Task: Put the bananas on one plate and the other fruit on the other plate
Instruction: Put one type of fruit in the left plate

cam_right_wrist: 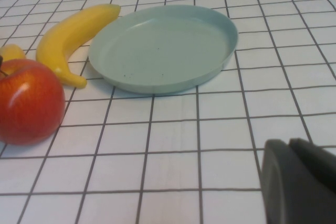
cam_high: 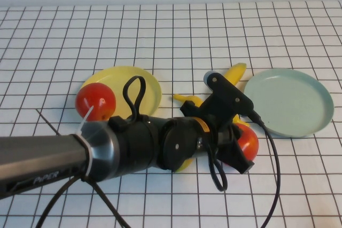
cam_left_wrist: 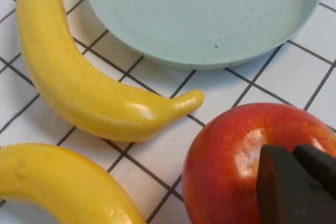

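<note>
Your left gripper [cam_high: 241, 150] hovered at the apple [cam_high: 247, 140], its jaws shut, right gripper [cam_right_wrist: 299, 182] likewise, while one banana [cam_left_wrist: 79, 77] lay lengthwise beside the blue plate [cam_high: 288, 102].

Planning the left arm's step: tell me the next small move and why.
Probably lower the left tool over the glossy red round apple and close on it. That apple lies on the gridded table beside two curved yellow bananas, off both plates, while the other red apple sits on the round pale yellow plate. The right tool hovers over table squares near the round blue-green plate.
</note>
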You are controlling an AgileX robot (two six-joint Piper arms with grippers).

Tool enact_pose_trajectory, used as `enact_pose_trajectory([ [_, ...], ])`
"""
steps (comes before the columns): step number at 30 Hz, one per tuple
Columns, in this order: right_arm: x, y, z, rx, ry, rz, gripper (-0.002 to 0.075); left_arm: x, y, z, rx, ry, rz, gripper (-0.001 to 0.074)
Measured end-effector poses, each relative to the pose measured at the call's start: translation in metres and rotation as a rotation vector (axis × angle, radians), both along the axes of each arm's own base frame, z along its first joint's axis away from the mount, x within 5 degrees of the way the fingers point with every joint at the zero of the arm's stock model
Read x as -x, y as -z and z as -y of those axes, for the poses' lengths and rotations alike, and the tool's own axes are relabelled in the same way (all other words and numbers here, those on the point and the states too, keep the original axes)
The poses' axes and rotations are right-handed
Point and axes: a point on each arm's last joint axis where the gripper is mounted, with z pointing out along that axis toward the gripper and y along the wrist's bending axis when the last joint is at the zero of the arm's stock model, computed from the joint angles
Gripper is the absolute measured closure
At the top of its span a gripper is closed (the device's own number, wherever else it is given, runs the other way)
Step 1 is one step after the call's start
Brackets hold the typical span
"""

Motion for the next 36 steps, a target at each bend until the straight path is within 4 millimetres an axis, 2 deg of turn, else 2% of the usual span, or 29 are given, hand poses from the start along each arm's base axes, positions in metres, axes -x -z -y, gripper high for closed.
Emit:
enact_pose_trajectory([
  [3, 0.0, 0.0, 0.0, 0.0, 0.0, 0.0, 0.0742, 0.0, -0.003, 0.0, 0.009, -0.003, 0.011, 0.0735],
  [5, 0.0, 0.0, 0.0, 0.0, 0.0, 0.0, 0.0742, 0.001, -0.012, -0.002, 0.024, 0.001, 0.037, 0.0735],
  [12, 0.0, 0.0, 0.0, 0.0, 0.0, 0.0, 0.0742, 0.009, -0.064, -0.013, 0.105, 0.027, 0.188, 0.0737],
  [15, 0.0, 0.0, 0.0, 0.0, 0.0, 0.0, 0.0742, 0.013, -0.08, -0.019, 0.134, 0.026, 0.217, 0.0737],
  [18, 0.0, 0.0, 0.0, 0.0, 0.0, 0.0, 0.0742, 0.006, -0.089, -0.031, 0.145, -0.01, 0.216, 0.0737],
  [28, 0.0, 0.0, 0.0, 0.0, 0.0, 0.0, 0.0742, -0.056, -0.09, -0.104, 0.122, -0.273, 0.24, 0.0737],
  [31, 0.0, 0.0, 0.0, 0.0, 0.0, 0.0, 0.0742, -0.075, -0.076, -0.124, 0.128, -0.373, 0.189, 0.0737],
  [34, 0.0, 0.0, 0.0, 0.0, 0.0, 0.0, 0.0742, -0.09, -0.057, -0.136, 0.1, -0.424, 0.147, 0.0735],
  [36, 0.0, 0.0, 0.0, 0.0, 0.0, 0.0, 0.0742, -0.099, -0.04, -0.139, 0.073, -0.442, 0.118, 0.0708],
])
